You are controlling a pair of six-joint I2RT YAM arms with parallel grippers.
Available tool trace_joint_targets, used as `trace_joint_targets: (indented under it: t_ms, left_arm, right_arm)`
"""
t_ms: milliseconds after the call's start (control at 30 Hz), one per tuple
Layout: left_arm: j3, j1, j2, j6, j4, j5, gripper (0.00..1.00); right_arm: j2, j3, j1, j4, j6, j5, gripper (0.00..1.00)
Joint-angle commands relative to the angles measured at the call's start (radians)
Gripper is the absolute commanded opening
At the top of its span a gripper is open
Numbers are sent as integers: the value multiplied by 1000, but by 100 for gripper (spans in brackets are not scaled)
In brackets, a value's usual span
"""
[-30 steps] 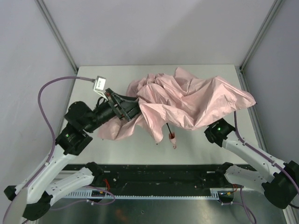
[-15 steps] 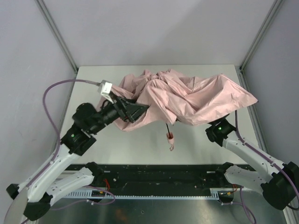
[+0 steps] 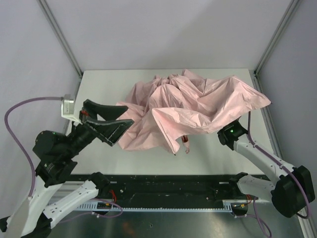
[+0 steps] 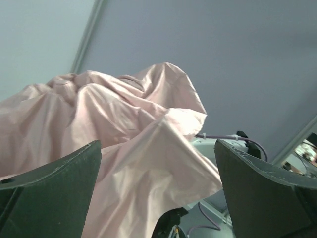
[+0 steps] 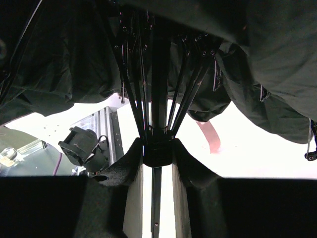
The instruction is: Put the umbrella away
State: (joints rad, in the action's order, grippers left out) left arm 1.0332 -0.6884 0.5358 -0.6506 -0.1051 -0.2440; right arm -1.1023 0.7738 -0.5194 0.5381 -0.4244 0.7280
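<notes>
Overhead, light is soft and even, the picture sharp — the pale pink thin-fabric umbrella (image 3: 198, 106) throws a faint shadow on the white tabletop (image 3: 99, 89). The left wrist view is slightly soft. The right wrist view is backlit — fabric near-black, tabletop blown out.

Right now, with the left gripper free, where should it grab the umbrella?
Probably the umbrella by its loose canopy edge nearest the open left gripper, approached from the left: that fold hangs facing its jaws, while the right gripper clamps the shaft.
</notes>
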Motion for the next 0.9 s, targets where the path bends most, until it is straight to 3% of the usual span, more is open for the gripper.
trace_joint_targets:
  t_ms: [0,300,500,867]
  left_arm:
    - [92,4,131,-52,-9,-121,100]
    - [133,-110,289,29,-11,37,99]
    - [125,-124,366,143,-14,159,100]
    - [131,-74,452,82,-14,149,99]
  right_arm:
    - [-9,35,9,92,27,-46,0]
    - [-6,35,-8,65,40,-63,0]
    - [21,44,-44,44,54,0,0]
    - [115,48,-161,-25,156,75,0]
